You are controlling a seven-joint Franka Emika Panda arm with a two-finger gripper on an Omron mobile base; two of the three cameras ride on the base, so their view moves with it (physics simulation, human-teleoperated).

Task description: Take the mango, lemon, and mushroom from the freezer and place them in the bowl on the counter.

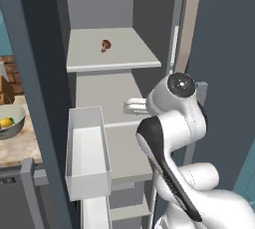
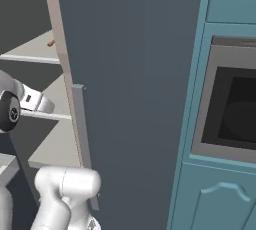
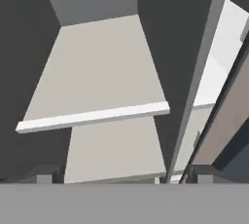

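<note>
The freezer [image 1: 35,98] stands open in front of me. The mushroom [image 1: 105,45], a small reddish-brown lump, lies on its upper shelf [image 1: 124,56]; a sliver of the mushroom [image 2: 51,43] shows past the door edge. My gripper [image 1: 127,106] is inside the freezer at the shelf below, well under the mushroom. It is open and empty, its fingertips [image 3: 44,177] far apart. The pale bowl [image 1: 15,123] sits on the counter [image 1: 17,148] at the left with the yellow lemon [image 1: 6,122] in it. The mango is hidden.
A white door bin [image 1: 87,148] juts out just left of my arm. The freezer's other door [image 2: 130,89] stands close on the right, with a teal cabinet and dark oven [image 2: 235,109] beyond. A knife block [image 1: 5,91] stands behind the bowl.
</note>
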